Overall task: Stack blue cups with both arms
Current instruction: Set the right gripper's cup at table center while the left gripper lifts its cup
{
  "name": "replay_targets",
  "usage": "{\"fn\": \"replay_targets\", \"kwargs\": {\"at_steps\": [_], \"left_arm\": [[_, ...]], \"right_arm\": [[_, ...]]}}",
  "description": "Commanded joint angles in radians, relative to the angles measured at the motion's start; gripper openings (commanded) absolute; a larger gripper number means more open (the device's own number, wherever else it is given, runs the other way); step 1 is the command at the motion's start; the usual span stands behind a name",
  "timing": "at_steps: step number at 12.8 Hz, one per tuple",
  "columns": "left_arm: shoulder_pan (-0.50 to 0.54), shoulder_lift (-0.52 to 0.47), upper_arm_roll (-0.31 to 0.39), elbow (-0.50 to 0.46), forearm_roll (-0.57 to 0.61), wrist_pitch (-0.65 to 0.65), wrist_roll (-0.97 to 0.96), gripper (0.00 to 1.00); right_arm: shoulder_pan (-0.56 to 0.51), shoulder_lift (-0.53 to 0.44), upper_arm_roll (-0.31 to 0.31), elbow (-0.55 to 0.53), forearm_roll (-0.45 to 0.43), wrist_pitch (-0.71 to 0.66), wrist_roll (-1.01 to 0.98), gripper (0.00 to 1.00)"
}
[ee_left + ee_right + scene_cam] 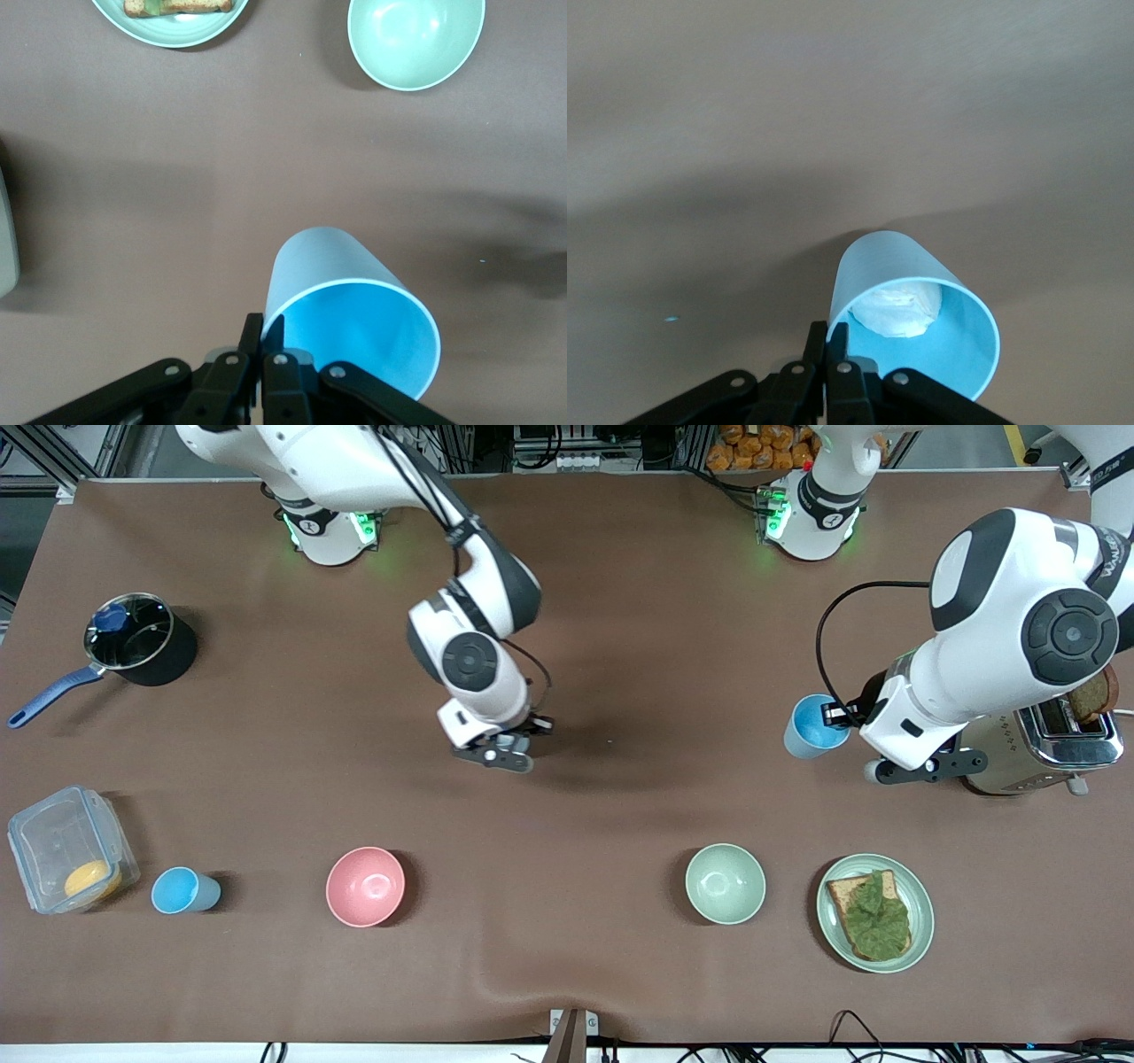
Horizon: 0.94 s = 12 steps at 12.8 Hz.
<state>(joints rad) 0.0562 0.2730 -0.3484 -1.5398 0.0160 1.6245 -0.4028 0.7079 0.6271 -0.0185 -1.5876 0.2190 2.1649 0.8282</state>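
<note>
My left gripper (pixel 837 713) is shut on the rim of a light-blue cup (pixel 813 726) beside the toaster, at the left arm's end of the table. In the left wrist view its fingers (pixel 252 329) pinch that cup (pixel 350 292) by the wall, one finger inside and one outside. Over the middle of the table my right gripper (pixel 514 737) is shut on the rim of a second blue cup (pixel 895 266), which is almost hidden under the wrist in the front view. Something white lies inside this cup. A third blue cup (pixel 182 890) stands on the table beside the clear container.
A black pot (pixel 140 640) with a glass lid and blue handle and a clear container (pixel 71 850) sit toward the right arm's end. A pink bowl (pixel 365 886), a pale green bowl (pixel 725 883) and a plate with toast (pixel 875 912) line the near edge. A toaster (pixel 1045 744) stands under the left arm.
</note>
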Motion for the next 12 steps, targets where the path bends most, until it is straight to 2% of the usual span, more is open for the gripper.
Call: {"fn": "replay_targets", "kwargs": {"at_steps": [1,3,4,5,6,9,12], "left_arm": [[0.011,-0.058,-0.004,-0.006,-0.008,-0.061,0.001,0.00],[0.013,-0.071,-0.004,-0.007,-0.008,-0.083,0.002,0.00],[0.013,-0.074,-0.004,-0.006,-0.008,-0.083,0.002,0.00],[0.010,-0.072,-0.004,-0.006,-0.013,-0.083,-0.002,0.00],[0.007,-0.069,-0.006,-0.005,-0.027,-0.083,-0.014,0.00],[-0.001,-0.063,-0.017,0.001,-0.076,-0.074,-0.022,0.00],[-0.030,-0.061,-0.047,0.004,-0.120,-0.072,-0.159,0.00]], "right_arm": [[0.031,0.042,-0.012,0.070,0.057,-0.016,0.015,0.00],[0.035,0.055,-0.012,0.070,0.060,-0.014,0.017,0.00],[0.036,0.060,-0.012,0.070,0.060,-0.014,0.017,0.63],[0.039,0.057,-0.012,0.070,0.053,-0.011,0.016,1.00],[0.062,0.046,-0.015,0.075,0.051,-0.013,0.016,1.00],[0.041,0.019,-0.021,0.116,0.051,-0.068,0.022,1.00],[-0.068,-0.049,-0.020,0.193,0.053,-0.273,0.003,1.00]]}}
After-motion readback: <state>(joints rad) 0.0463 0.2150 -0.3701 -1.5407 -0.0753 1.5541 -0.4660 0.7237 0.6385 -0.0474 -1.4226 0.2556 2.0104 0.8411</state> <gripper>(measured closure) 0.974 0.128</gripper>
